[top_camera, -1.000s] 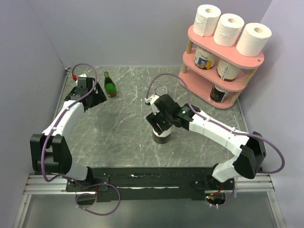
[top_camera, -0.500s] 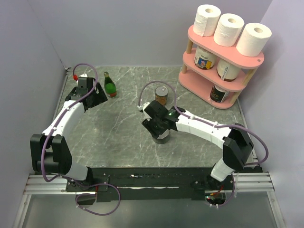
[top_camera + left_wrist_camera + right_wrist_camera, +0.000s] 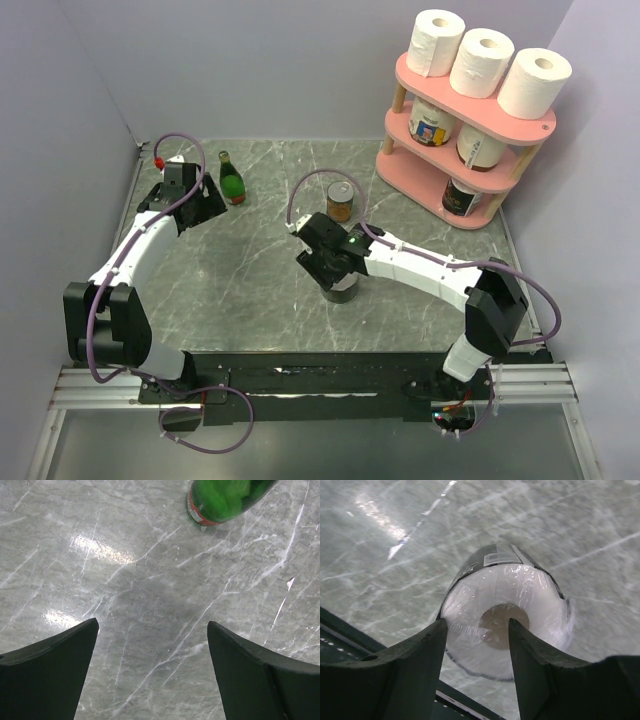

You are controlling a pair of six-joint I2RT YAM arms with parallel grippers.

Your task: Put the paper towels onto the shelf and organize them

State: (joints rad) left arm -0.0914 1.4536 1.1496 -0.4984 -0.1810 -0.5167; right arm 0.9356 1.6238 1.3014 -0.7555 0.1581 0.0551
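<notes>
Tool of right arm low over paper towel roll

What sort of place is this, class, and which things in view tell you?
Probably a robot test cell, not a home: left arm and right arm bolted along the table edge, plain walls closing it in, and a shelf of paper towels staged as props.
</notes>
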